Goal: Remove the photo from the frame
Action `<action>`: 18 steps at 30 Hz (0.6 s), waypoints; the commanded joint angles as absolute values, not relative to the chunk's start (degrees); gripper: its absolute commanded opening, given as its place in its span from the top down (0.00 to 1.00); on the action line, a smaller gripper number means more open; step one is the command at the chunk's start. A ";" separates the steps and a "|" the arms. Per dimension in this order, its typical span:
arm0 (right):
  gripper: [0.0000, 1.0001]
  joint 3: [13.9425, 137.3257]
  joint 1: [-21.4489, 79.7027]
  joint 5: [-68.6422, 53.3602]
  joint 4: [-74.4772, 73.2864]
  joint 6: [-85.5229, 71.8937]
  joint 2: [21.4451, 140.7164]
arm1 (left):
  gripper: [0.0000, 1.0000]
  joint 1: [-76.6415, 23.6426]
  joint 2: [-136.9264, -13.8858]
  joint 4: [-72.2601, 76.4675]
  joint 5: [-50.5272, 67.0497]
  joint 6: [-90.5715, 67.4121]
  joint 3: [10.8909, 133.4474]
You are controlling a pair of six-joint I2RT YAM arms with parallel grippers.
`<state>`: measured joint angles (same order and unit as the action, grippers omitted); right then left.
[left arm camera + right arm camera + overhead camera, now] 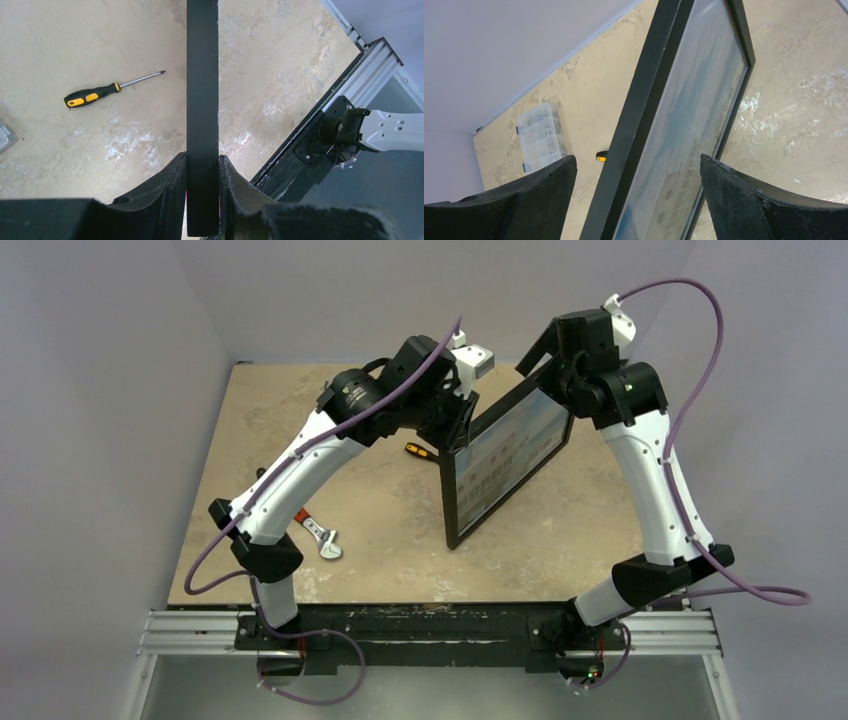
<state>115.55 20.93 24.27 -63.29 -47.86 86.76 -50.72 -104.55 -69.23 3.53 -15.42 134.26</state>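
Left gripper (202, 165) pinching one frame (202, 75) | right gripper (636, 160) spread | one screwdriver (95, 95)

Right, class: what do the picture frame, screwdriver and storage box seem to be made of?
The picture frame looks like matt black painted wood or plastic, unclear which. Its pane has a hazy sheen: glass or acrylic. The screwdriver has a shiny metal shaft and a black-and-yellow, probably plastic, handle. The storage box is see-through plastic.
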 commanded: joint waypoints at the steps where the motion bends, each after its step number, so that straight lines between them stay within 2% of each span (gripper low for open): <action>1: 0.10 114.90 20.83 23.83 -63.28 -49.87 86.40 | 1.00 -53.82 -102.15 -65.76 1.74 -14.53 135.86; 5: 0.16 114.63 20.76 26.36 -65.23 -50.15 87.01 | 1.00 -55.90 -101.96 -66.39 -2.39 -13.30 135.60; 13: 0.28 105.03 20.82 33.26 -63.10 -48.46 81.33 | 1.00 -61.48 -103.17 -66.02 -5.26 -12.40 134.85; 16: 0.37 101.51 20.81 35.79 -62.60 -47.71 79.08 | 1.00 -63.61 -104.14 -65.71 -5.86 -12.31 134.78; 18: 0.40 98.93 20.83 37.61 -61.95 -47.14 77.08 | 1.00 -64.85 -104.69 -65.82 -6.08 -12.30 134.67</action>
